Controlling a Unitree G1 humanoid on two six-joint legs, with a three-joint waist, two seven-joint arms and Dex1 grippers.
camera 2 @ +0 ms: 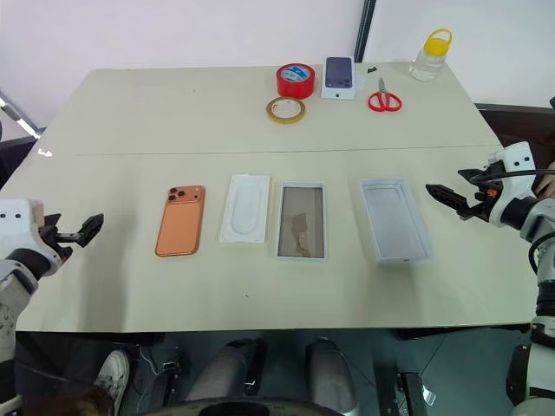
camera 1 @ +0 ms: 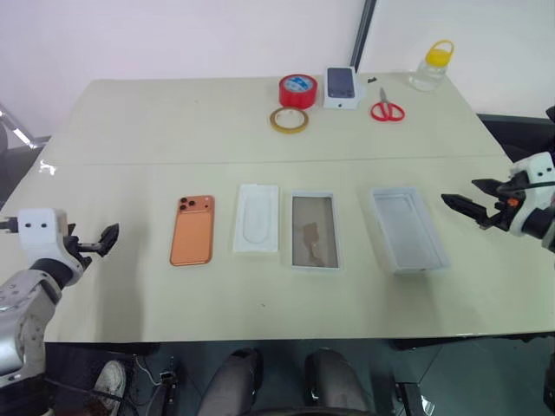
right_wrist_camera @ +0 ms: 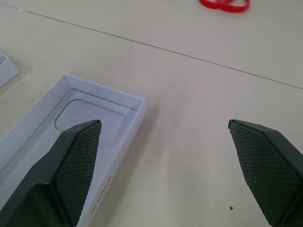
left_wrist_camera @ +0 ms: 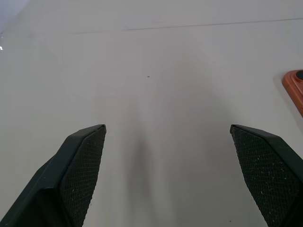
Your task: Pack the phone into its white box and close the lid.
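With both grippers, left (camera 1: 111, 234) & right (camera 1: 451, 203), spread wide & empty, I'd pinch the phone (camera 1: 192, 230) by its long edges; slim, stiff, slick metal back, prob scratch-prone.

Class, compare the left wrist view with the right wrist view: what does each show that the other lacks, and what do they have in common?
Left wrist view alone: a corner of the orange phone.
Right wrist view alone: the upturned lid, white inside, a corner of the white box, and the handles of the red scissors.
Shared: the pale table with its seam line, and black fingers spread wide, the left gripper in one, the right gripper in the other, holding nothing.
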